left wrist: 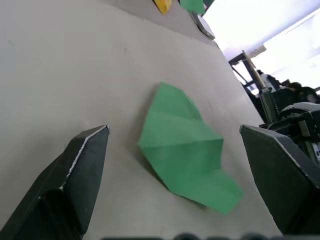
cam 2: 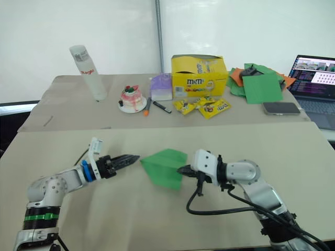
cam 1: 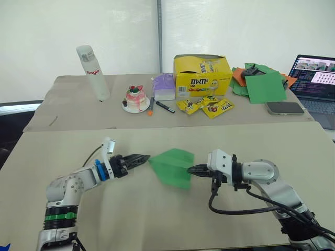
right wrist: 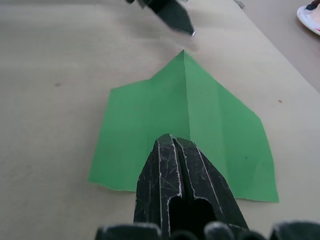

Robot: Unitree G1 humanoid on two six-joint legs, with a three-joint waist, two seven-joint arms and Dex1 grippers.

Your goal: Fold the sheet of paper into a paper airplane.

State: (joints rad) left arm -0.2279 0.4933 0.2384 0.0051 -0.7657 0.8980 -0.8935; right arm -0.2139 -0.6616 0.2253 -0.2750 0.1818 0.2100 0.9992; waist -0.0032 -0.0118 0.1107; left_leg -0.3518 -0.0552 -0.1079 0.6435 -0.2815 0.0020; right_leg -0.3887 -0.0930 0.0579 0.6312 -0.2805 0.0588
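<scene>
The paper airplane (cam 1: 172, 166), a green pointed wedge, lies on the near table (cam 1: 157, 219) between both grippers. The left gripper (cam 1: 140, 158) hovers spread wide at its tip, empty. The right gripper (cam 1: 194, 169), fingers together, presses its rear edge.

Bright even light; glare upper corner; soft shadows.

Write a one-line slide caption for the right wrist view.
Right tool, closed, presses on the wide end of the folded green paper airplane, its pointed nose aimed at the left tool.
</scene>
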